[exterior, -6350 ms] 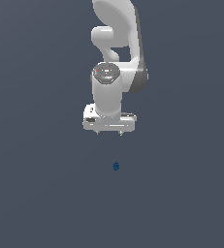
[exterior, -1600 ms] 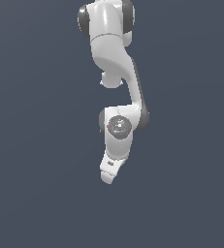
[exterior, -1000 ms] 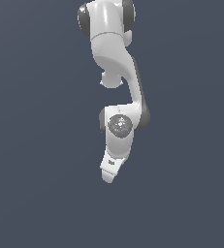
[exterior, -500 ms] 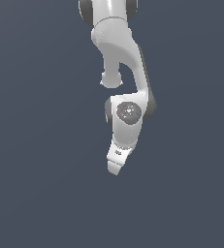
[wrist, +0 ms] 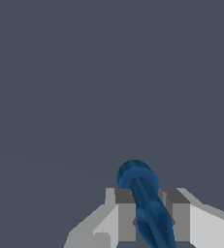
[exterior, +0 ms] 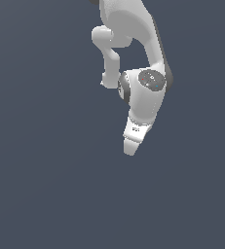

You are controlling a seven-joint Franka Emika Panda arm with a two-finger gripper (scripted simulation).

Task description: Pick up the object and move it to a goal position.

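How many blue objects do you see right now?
1: the blue object sits between the pincer fingers in the wrist view; the exterior view hides it behind the arm.

Around the gripper (exterior: 129, 149) there is only flat dark grey ground (exterior: 46, 194) — nothing stands on it in the exterior view, to that view's left, to its right, nearer or farther. The one bulky body in the scene is the robot's own white arm (exterior: 143, 97), which fills the room above and behind the gripper; a passage there is blocked by its links. In the wrist view the space between the fingers (wrist: 125, 218) is taken by the dark-blue object (wrist: 145, 203) — the grey ground beyond its rounded end lies open.
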